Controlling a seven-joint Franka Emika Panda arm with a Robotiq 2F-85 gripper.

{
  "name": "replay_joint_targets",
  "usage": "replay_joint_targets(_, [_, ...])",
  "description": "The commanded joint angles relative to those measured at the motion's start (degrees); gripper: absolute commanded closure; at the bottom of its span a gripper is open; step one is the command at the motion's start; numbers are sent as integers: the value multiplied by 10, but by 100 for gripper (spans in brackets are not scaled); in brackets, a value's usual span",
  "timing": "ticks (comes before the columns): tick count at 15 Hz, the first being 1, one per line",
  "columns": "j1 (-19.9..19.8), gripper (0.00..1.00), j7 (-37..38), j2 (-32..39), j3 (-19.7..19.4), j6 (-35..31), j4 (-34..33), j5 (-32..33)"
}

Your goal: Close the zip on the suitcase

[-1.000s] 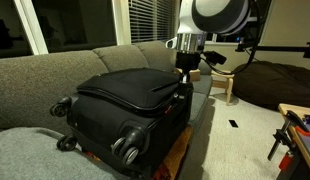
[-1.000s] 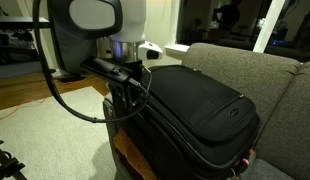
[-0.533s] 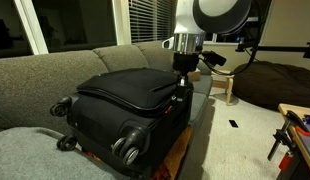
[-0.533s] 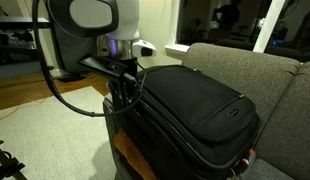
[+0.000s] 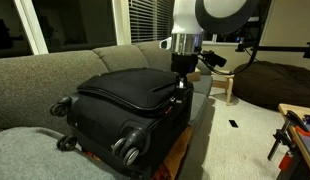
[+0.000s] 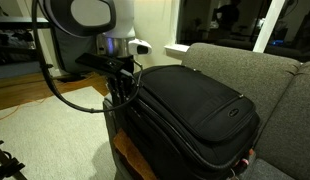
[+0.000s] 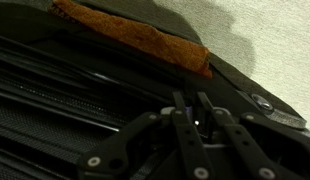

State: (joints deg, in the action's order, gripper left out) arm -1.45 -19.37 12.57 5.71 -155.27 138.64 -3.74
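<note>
At the suitcase's [image 5: 125,100] end nearest the arm, the gripper [image 5: 181,88] sits low against the lid edge. In the wrist view its fingers [image 7: 181,118] are drawn nearly together, with a small glint between them. They seem to pinch the pull of the zip [image 7: 105,105], though the pull itself is too small to make out.

Over the last second the gripper [image 6: 120,88] has slid a little way along that edge toward the corner, and the arm above it has shifted with it. The suitcase has not moved. I judge this to be the pull being drawn along its track, so the closing is under way but not finished. How much track is left open cannot be told from these views.

The suitcase lies flat on its back against the grey sofa [image 5: 55,70], its wheels [image 5: 127,148] toward the camera in an exterior view.

No writing can be read anywhere. A small oval badge [image 6: 233,112] shows on the lid, but it is too small and dark to make out a brand.
</note>
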Motion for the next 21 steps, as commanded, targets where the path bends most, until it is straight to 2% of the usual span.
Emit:
replay_joint_targets(1, [29, 92, 44, -10, 10, -12, 13, 20])
replay_joint_targets(21, [82, 92, 165, -12, 8, -13, 30, 135])
